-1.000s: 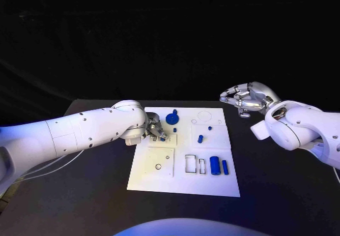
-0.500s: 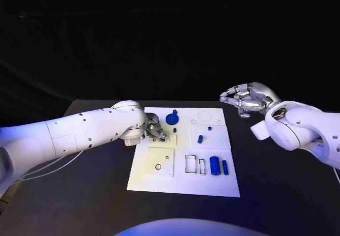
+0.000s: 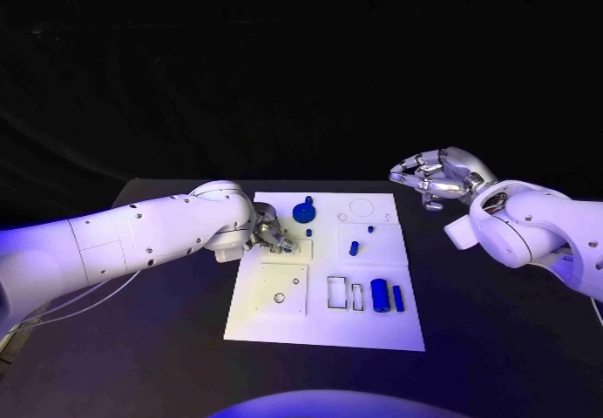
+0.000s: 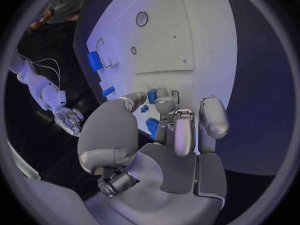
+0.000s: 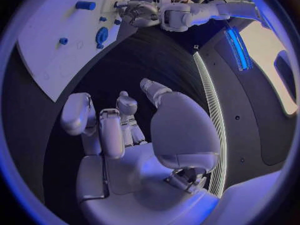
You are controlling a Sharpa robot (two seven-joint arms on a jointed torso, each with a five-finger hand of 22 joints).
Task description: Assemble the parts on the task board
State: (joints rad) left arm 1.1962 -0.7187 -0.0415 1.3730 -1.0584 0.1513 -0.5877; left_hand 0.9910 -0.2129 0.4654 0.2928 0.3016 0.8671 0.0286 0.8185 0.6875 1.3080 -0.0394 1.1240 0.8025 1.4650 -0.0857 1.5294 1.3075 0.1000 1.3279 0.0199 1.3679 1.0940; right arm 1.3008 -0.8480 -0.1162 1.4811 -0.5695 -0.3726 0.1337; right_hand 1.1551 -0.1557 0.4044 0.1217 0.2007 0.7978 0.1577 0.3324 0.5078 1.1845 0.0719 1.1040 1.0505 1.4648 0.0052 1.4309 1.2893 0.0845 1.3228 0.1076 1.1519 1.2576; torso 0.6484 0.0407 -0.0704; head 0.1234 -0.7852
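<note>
Left hand (image 3: 274, 235) pinches small blue part (image 4: 152, 96) over task board (image 3: 329, 326); lower straight, slow. Right hand (image 3: 434, 178) curled, holding nothing.

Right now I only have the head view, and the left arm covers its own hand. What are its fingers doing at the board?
Observer: The left wrist view shows the left hand over the task board, fingertips down among small blue parts.
Operator: Is it holding one?
Observer: Cannot tell; a blue part sits close between the fingers, but contact is unclear.
Operator: Anything in the right hand?
Observer: No; the right wrist view shows the right hand with a bare palm, above the black table.
</note>
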